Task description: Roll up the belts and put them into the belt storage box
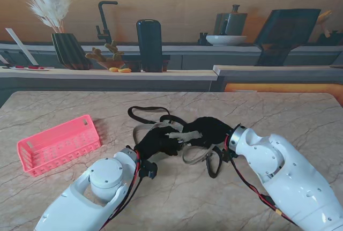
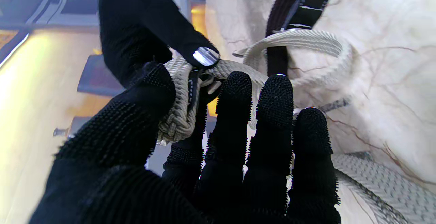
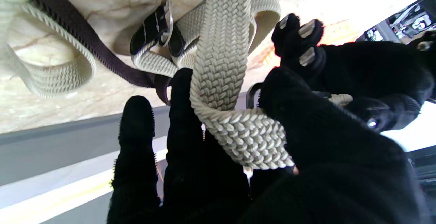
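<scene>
Both hands are bunched up together mid-table, nearest me. Left hand has its thumb and fingers curled round a short fold of the cream belt, and the right hand has the same belt draped over its fingers and pinched under the thumb, so both are closed on it. Wrist views back that up: braided webbing runs across both palms, and each hand shows in the other's view, fingertips close to touching.

Progress-wise, I'd call this early days. Maybe the first turn of a roll is started between the hands, hard to say for sure, but most of the cream belt trails loose on the table. Dark belt lies in open loops farther from me, tangled across the cream one, not rolled at all. Pink box sits well off to the left with nothing in it that I can see.

So what's left: finish this roll, carry it over, then do the dark one.
</scene>
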Action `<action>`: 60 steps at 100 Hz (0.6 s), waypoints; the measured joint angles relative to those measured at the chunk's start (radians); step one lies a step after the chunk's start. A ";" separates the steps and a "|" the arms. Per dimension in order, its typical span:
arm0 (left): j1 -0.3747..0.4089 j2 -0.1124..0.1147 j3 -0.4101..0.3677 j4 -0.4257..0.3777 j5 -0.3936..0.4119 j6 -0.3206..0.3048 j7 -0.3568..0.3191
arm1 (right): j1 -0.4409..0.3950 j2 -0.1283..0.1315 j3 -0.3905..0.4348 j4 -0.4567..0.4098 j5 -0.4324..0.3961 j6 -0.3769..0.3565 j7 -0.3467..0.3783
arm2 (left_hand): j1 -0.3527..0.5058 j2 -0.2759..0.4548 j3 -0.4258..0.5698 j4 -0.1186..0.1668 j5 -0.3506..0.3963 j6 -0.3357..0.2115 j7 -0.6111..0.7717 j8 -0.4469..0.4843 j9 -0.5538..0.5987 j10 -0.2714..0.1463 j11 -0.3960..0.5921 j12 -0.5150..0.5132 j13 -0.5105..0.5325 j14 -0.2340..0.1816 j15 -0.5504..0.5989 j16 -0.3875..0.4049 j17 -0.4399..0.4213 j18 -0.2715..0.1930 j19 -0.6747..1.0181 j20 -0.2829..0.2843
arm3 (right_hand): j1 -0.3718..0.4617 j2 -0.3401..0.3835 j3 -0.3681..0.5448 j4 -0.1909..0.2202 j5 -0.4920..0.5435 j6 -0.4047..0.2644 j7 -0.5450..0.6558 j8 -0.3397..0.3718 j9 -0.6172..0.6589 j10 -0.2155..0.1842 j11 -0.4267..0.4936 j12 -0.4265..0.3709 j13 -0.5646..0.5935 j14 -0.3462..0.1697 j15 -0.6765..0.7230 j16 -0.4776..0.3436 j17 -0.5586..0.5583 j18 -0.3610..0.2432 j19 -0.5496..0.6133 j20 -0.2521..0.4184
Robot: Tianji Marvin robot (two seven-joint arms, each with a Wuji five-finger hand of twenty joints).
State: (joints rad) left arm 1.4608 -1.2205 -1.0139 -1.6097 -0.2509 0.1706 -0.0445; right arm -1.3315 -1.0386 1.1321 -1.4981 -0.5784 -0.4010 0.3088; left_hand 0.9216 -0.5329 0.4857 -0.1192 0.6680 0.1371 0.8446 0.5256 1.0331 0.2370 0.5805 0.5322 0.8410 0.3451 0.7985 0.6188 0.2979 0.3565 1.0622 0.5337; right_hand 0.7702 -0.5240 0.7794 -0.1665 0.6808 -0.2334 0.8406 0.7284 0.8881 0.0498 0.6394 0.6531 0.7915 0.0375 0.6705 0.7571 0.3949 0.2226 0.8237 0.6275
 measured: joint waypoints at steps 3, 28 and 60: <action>-0.002 0.004 0.000 0.000 0.023 0.000 -0.014 | 0.003 0.002 0.001 -0.004 0.016 0.004 0.028 | -0.001 0.001 -0.009 0.000 0.003 0.000 0.000 0.000 0.000 0.000 0.000 -0.002 -0.011 0.003 -0.003 0.000 -0.005 0.001 -0.001 0.000 | 0.000 0.000 0.000 0.000 0.000 0.000 0.000 0.001 0.000 0.000 0.000 0.008 0.000 0.001 0.000 0.000 0.000 0.000 -0.001 0.000; -0.024 0.039 -0.006 0.008 0.035 0.017 -0.135 | 0.038 0.029 -0.019 -0.022 0.071 0.020 0.138 | -0.085 0.081 -0.094 0.003 0.011 0.027 -0.142 0.014 -0.038 0.018 -0.001 -0.023 -0.040 0.021 -0.026 0.002 -0.031 0.009 -0.021 -0.001 | 0.000 0.000 0.001 0.000 0.000 0.002 -0.010 0.026 -0.012 0.008 0.012 0.022 -0.010 0.003 -0.009 0.000 -0.013 0.000 -0.016 0.010; -0.050 0.056 -0.019 0.027 0.013 0.029 -0.211 | 0.081 0.048 -0.057 -0.030 0.083 0.016 0.227 | -0.144 0.168 -0.327 0.039 0.036 0.068 -0.241 0.025 -0.049 0.048 -0.021 -0.026 -0.078 0.051 -0.051 0.002 -0.072 0.022 -0.044 -0.002 | 0.000 0.000 0.001 -0.001 0.000 0.002 -0.011 0.039 -0.013 0.012 0.012 0.035 -0.011 0.006 -0.024 0.000 -0.024 0.000 -0.039 0.010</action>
State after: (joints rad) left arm 1.4111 -1.1645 -1.0328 -1.5826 -0.2382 0.1996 -0.2553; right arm -1.2505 -0.9903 1.0755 -1.5277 -0.4950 -0.3848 0.5359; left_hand 0.7771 -0.3652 0.1591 -0.0798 0.7040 0.2055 0.6032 0.5508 0.9839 0.2854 0.5600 0.5062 0.7629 0.3960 0.7473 0.6206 0.2256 0.3788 1.0184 0.5321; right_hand 0.7700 -0.5240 0.7803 -0.1675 0.6808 -0.2309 0.8296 0.7672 0.8747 0.0618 0.6516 0.6881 0.7803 0.0431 0.6465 0.7575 0.3711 0.2226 0.7851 0.6376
